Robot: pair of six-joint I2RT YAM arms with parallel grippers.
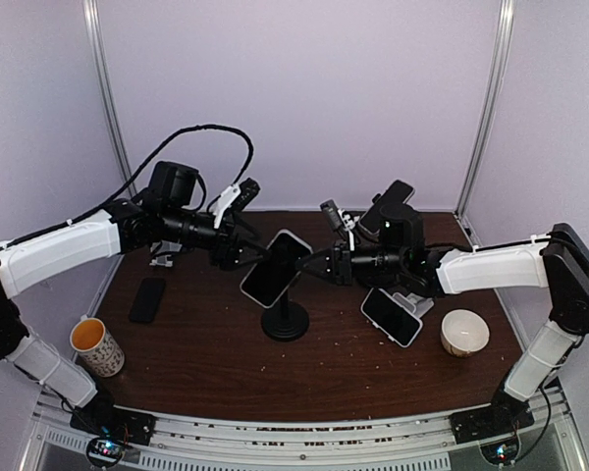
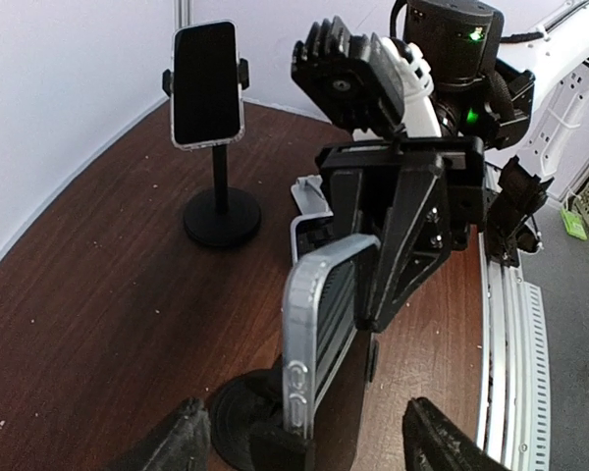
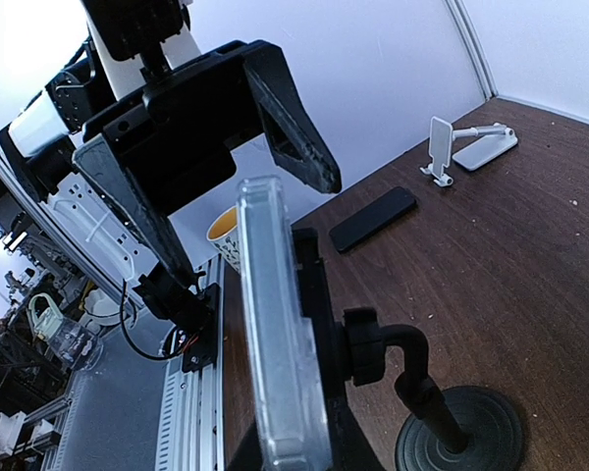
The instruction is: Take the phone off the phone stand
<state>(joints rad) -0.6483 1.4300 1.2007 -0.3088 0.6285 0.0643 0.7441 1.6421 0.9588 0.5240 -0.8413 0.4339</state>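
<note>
Phone [image 2: 319, 334] on its stand [image 1: 285, 322] sits between left gripper's [image 2: 314, 439] spread jaws.

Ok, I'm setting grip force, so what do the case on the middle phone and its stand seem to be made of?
The phone case looks like clear, glossy soft plastic: its rim is translucent and catches light. The phone stand looks matte black, plastic or painted metal; the dull sheen leaves that open.

Overhead looks down; opposing wrist cameras closely share phone [image 3: 275, 334].
</note>
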